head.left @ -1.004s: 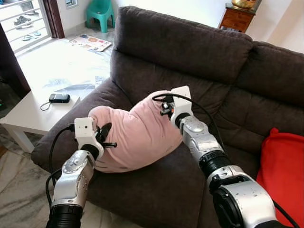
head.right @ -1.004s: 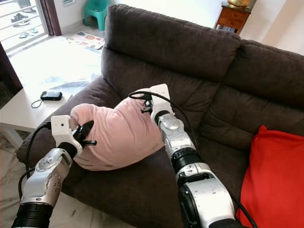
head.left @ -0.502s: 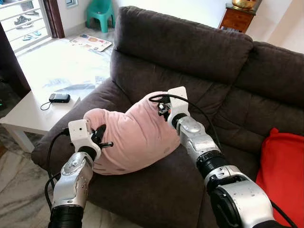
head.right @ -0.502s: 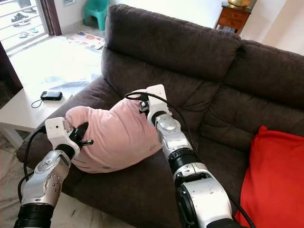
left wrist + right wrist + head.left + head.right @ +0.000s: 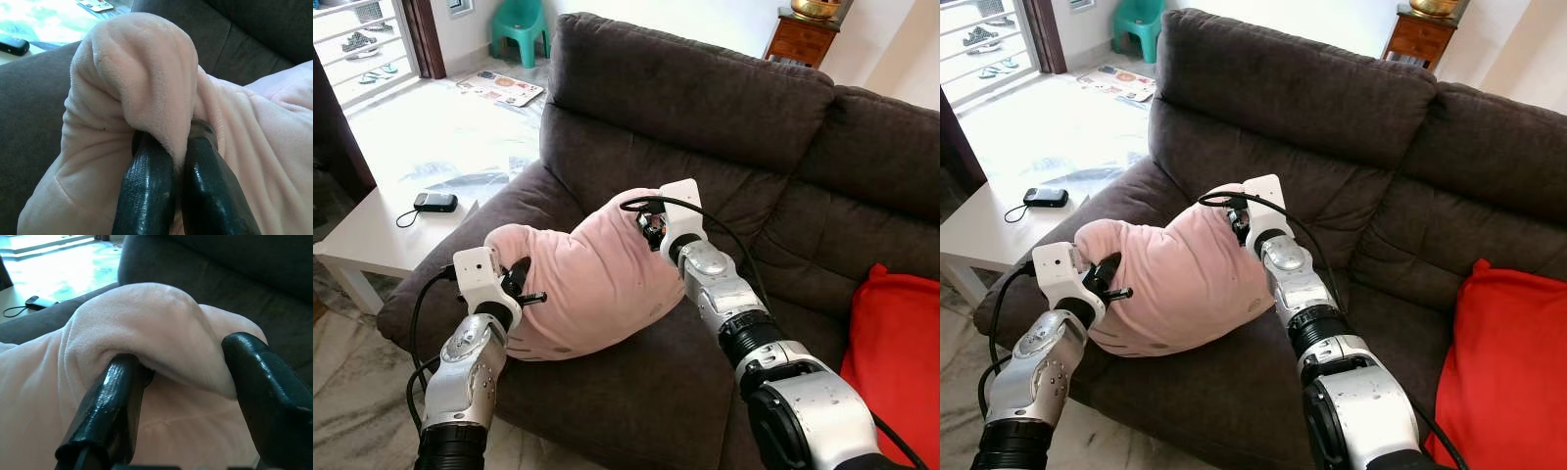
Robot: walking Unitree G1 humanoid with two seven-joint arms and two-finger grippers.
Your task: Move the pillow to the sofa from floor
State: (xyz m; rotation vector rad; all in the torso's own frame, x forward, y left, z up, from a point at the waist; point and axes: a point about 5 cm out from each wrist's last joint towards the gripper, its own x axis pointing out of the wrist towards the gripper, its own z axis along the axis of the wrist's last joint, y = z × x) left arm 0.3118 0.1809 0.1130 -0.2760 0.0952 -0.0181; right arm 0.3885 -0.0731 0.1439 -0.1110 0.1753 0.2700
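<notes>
- While the pink pillow (image 5: 592, 274) is resting on the left seat of the dark brown sofa (image 5: 705, 108), only the left gripper is pinching it.
- Left gripper (image 5: 178, 161) is clamping the near-left corner.
- Right gripper (image 5: 188, 382) is open around a fold at the far edge.

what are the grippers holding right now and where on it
Only the left gripper holds the pink pillow: it pinches a fold at its left corner, the right gripper is open around a bunched fold at its upper right edge.

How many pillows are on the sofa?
2. A pink pillow sits on the sofa's left seat, pinched by the left gripper only. A red pillow lies at the right, partly cut off.
</notes>
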